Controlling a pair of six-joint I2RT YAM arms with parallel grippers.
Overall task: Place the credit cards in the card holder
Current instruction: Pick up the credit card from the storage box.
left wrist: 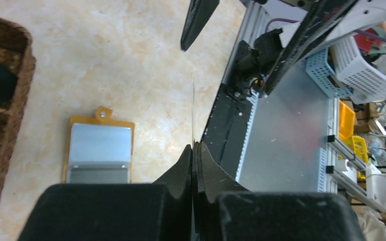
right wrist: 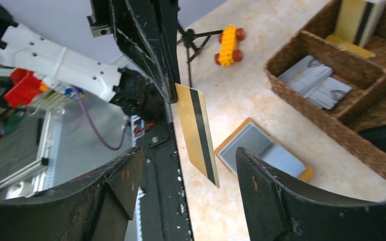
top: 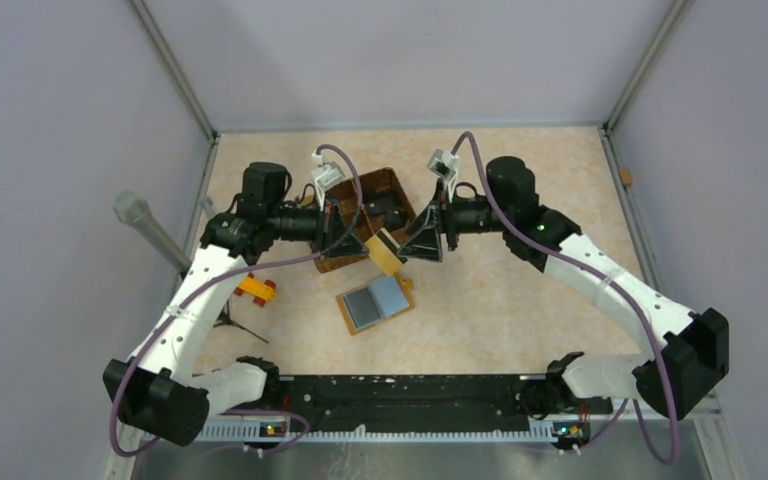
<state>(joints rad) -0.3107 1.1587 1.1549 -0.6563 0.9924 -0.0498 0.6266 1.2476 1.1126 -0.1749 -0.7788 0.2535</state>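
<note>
Card pinched tight in my left gripper; my right gripper gapes near it, grasping nothing.

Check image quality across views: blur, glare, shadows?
Top external: even light, soft shadows, sharp. Left wrist: left claw dark and soft up close; card holder pockets look washed-out. Right wrist: right claw blurred up close, yellowish card crisp.

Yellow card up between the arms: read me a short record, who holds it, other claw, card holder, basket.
card: yellow, black stripe, held above the table
left claw: shut on one end of the card
right claw: open, facing the card, not touching it
card holder: lying open on the table, grey inside up
basket: grey cards in one compartment
</note>
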